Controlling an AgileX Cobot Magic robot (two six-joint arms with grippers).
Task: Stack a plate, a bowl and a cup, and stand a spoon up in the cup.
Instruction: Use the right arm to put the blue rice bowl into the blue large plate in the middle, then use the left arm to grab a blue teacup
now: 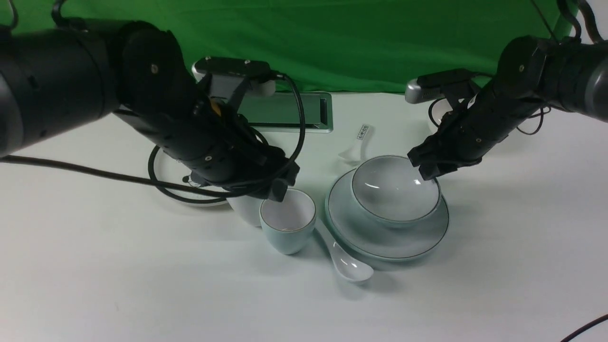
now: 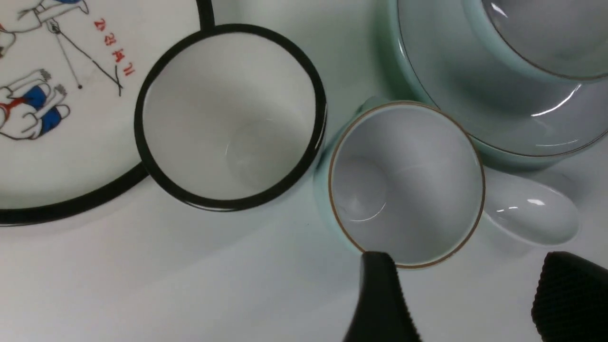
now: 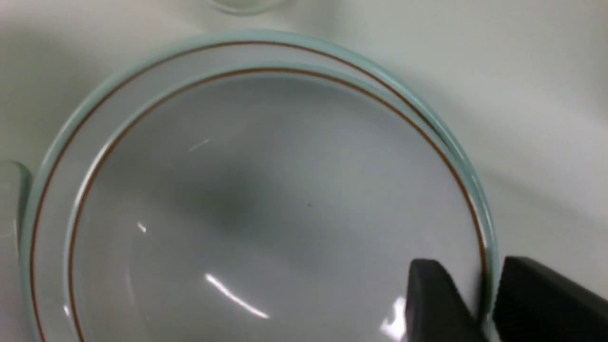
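The pale blue-green plate [image 1: 380, 240] lies right of centre with the bowl [image 1: 394, 190] on it. My right gripper [image 1: 425, 170] is opening at the bowl's far right rim, one finger inside and one outside; the right wrist view shows the fingers at the bowl [image 3: 285, 204], with the plate's rim [image 3: 294, 35] around it. The cup [image 1: 287, 218] stands upright left of the plate. My left gripper [image 1: 281, 189] is open at the cup's far rim; in the left wrist view [image 2: 465, 260] one fingertip overlaps the cup [image 2: 406, 183]. The plain white spoon [image 1: 349, 266] lies between cup and plate.
A black-rimmed white cup [image 2: 230, 116] stands touching-close beside the task cup. The cartoon plate [image 2: 61, 118] lies under my left arm. A labelled spoon [image 1: 361, 137] lies behind the bowl. A grey-green tray [image 1: 285, 111] sits at the back. A cable loops below my left arm.
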